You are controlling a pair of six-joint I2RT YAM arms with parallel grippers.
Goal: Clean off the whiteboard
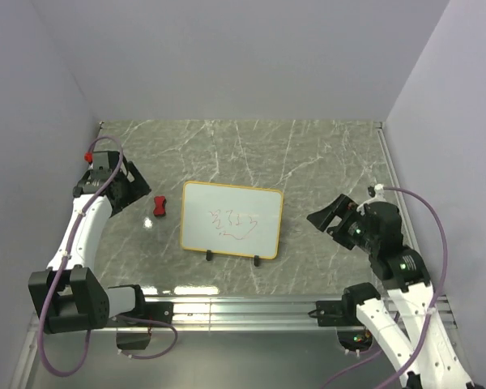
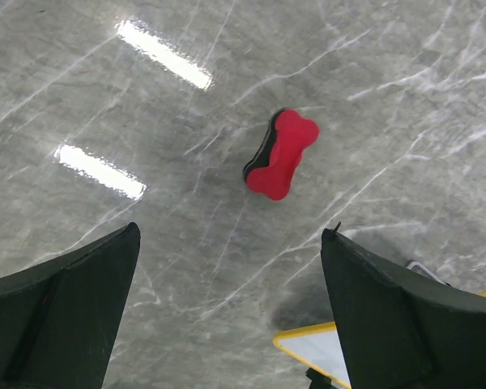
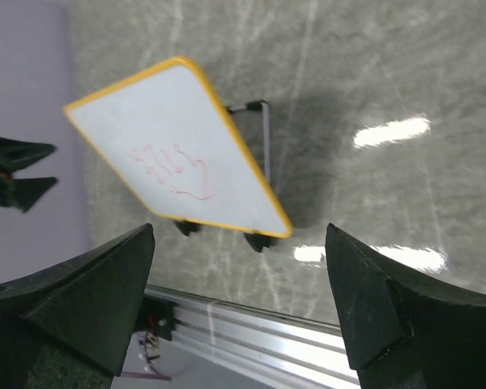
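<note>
The whiteboard (image 1: 232,219), white with a yellow-orange frame and red scribbles at its middle, stands tilted on two black feet in the centre of the marble table. In the right wrist view the whiteboard (image 3: 174,158) is ahead of my open right gripper (image 3: 239,231), which is apart from it. My right gripper (image 1: 328,217) hovers just right of the board. A red-and-black eraser (image 1: 159,206) lies left of the board. My left gripper (image 1: 136,190) is open beside the eraser (image 2: 279,154), short of it, with nothing between its fingers. Only a corner of the whiteboard (image 2: 324,348) shows in the left wrist view.
An aluminium rail (image 1: 251,308) runs along the table's near edge, in front of the board's feet. Pale walls close the table on the left, back and right. A small red fitting (image 1: 87,154) sits on my left arm.
</note>
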